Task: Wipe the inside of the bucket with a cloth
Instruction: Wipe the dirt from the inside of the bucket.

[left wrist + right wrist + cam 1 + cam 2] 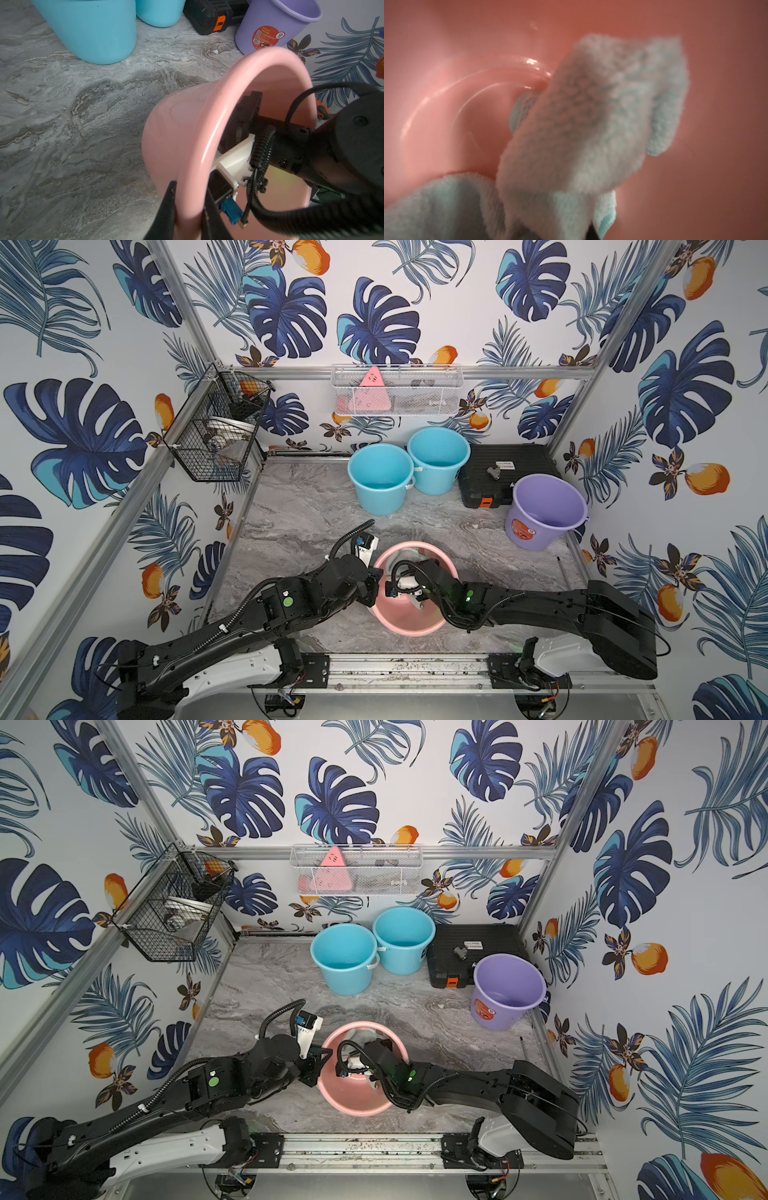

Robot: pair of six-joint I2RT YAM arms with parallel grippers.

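The pink bucket (398, 620) (353, 1104) sits on the marble table near the front edge, its mouth facing up. My left gripper (190, 199) (374, 585) is shut on the bucket's left rim (193, 158), one finger outside the wall and one inside. My right arm (440, 580) (291, 128) reaches down into the bucket. In the right wrist view the fluffy pale mint cloth (581, 124) hangs from my right gripper, which is shut on it, and lies against the pink inner wall (446, 52) near the bottom ring. The cloth hides the right fingers.
Two blue buckets (380, 479) (438, 458) stand at the back, with a black case (505, 472) and a purple bucket (544, 510) at the back right. A black wire basket (216, 435) and a white mesh basket (397, 391) hang on the walls.
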